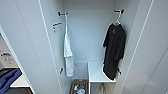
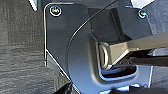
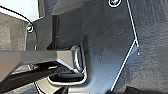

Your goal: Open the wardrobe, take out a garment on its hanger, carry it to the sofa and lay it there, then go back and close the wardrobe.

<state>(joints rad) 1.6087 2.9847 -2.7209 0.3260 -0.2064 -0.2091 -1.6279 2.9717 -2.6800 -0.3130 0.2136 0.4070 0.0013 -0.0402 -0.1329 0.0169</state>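
Neither wrist camera lets me tell whether the left or the right hand is spread or pressed together; each looks past the robot's own dark plate and bar to a dark grey carpeted floor (image 2: 20,62), and nothing is seen held or touched.

From the head camera the wardrobe (image 1: 87,32) stands open, its white doors swung out to either side. Taking the wardrobe as the landmark: the garment (image 1: 113,51), a black T-shirt, hangs inside on its right, on the white hanger (image 1: 117,22), whose hook sits over a black peg (image 1: 119,11) high on the right inner wall. The garment's lower edge hangs free by a white shelf (image 1: 98,73) in the wardrobe's lower right part. On the left inside, a white shirt (image 1: 68,53) hangs from another black peg (image 1: 61,14). At the bottom, left of the shelf, a bin (image 1: 78,87) holds small colourful items I cannot make out. Outside the left door, something blue (image 1: 8,80) lies low.
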